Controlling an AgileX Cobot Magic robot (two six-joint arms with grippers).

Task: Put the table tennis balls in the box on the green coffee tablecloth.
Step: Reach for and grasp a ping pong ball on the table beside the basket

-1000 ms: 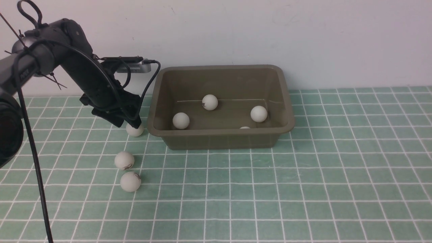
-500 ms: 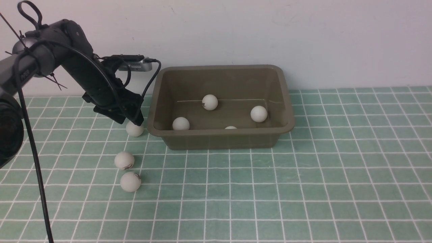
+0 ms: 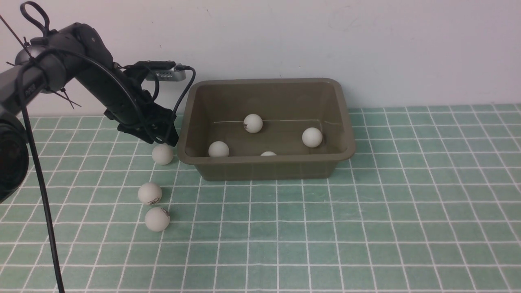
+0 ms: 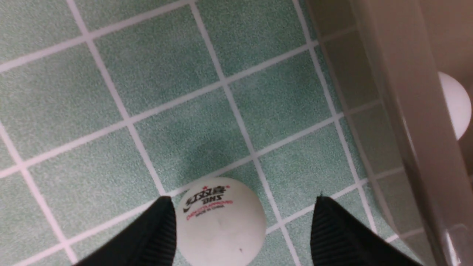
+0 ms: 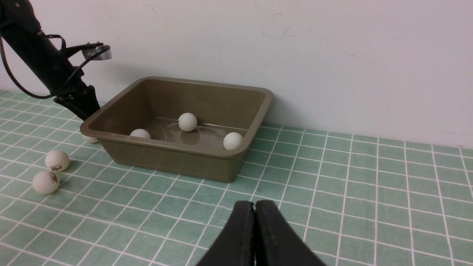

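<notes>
my left jaws stand wide just above a table tennis ball (image 3: pixel 162 154) on the green coffee tablecloth (image 3: pixel 366 224), just beside the left wall of the box (image 3: pixel 266 160), toward the bench's far left. i should drop straight, centre the ball between my pads (image 4: pixel 155 236), stay off the rim and close gently so the ball doesn't squirt away. my right jaws are shut and empty.

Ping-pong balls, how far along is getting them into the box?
Done: four balls lie in the box, one half hidden behind its near wall. In hand: nothing is gripped. The left gripper hangs open just over the ball nearest the box, which rests on the cloth. Left: that ball and two other balls on the cloth.
</notes>
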